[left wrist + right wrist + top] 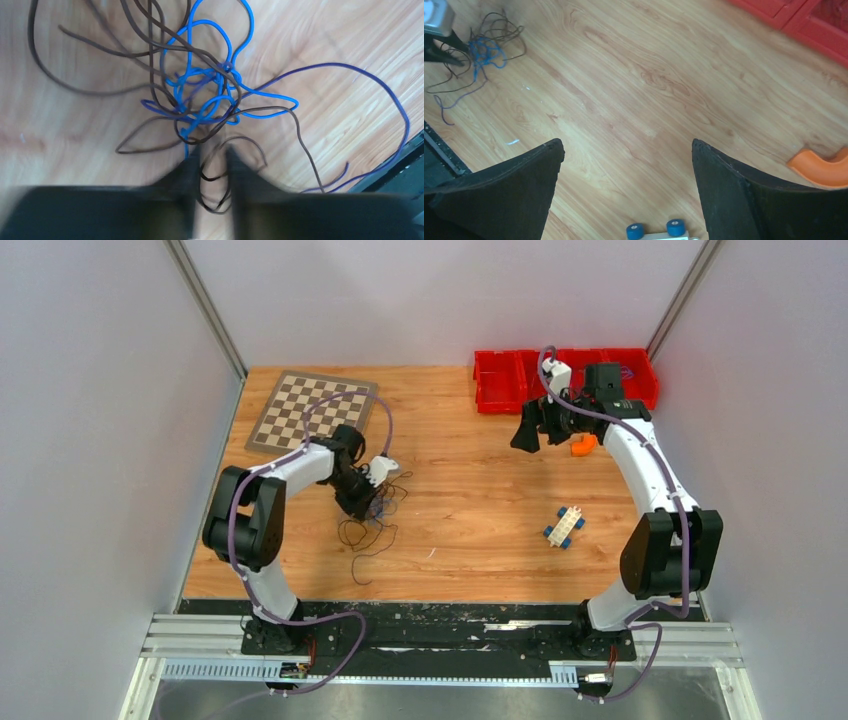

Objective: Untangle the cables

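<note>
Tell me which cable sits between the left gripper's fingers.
The dark brown cable: its loop lies between the left gripper's fingers, while the bright blue cable tangles just beyond them and the purple cable sweeps off sideways.

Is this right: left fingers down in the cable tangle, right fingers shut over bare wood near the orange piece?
No. The right fingers are wide open, not shut; the right wrist view shows bare wood between them. The rest holds: left fingers down in the cable tangle, orange piece nearby.

A chessboard (312, 410) lies far left, red bins (500, 380) far right — orange piece (583, 446) and toy car (565, 527) nearer.
</note>
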You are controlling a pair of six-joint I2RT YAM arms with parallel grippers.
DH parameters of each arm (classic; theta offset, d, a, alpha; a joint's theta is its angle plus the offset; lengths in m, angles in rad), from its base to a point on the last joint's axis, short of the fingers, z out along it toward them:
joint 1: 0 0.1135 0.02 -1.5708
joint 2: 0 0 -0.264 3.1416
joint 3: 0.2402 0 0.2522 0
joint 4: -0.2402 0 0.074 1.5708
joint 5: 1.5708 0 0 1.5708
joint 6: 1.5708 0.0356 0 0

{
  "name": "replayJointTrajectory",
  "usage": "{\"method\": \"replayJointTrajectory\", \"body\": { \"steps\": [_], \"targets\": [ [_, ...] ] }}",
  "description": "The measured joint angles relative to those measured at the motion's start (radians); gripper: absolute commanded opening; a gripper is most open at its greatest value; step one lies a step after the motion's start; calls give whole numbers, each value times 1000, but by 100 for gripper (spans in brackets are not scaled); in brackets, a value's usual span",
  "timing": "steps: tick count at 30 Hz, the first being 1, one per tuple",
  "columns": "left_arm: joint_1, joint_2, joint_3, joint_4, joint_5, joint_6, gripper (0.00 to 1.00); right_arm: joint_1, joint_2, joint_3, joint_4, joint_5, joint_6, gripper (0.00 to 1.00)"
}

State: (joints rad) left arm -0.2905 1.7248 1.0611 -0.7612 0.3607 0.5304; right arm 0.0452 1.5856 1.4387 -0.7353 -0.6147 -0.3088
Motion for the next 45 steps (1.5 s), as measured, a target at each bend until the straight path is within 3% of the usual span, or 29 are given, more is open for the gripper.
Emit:
{"method": "replayJointTrajectory", "body": {
  "steps": [4,8,9,10,12,15,17,23,30,39,45],
  "targets": [
    [-127,76,149,-13,22,-10,0,-6,-1,-49,4,-49,22,86],
    [-254,-11,209,25,134,-3,3,-9,-21,-118,11,-101,42,85],
    [-277,-52,211,28,163,8,12,-9,-27,-130,11,-110,46,86],
    [-288,-82,211,28,182,19,35,-9,-33,-139,11,-115,48,87],
    [-291,-131,222,14,200,61,61,-9,-46,-152,11,-127,49,89],
    [-268,-140,247,-18,228,113,78,-2,-71,-171,10,-146,24,89],
    [-207,-139,241,-35,272,119,82,11,-82,-177,10,-155,-2,87],
    [-55,-154,180,-7,319,86,86,121,-48,-183,14,-165,-100,79],
    [-53,-236,54,41,373,98,84,271,-6,-311,11,-164,-176,80],
    [-234,-299,-135,196,375,323,58,360,164,-272,30,-173,-126,78],
    [-286,-234,-142,258,347,386,49,419,240,-272,28,-158,-81,76]
  ]
}}
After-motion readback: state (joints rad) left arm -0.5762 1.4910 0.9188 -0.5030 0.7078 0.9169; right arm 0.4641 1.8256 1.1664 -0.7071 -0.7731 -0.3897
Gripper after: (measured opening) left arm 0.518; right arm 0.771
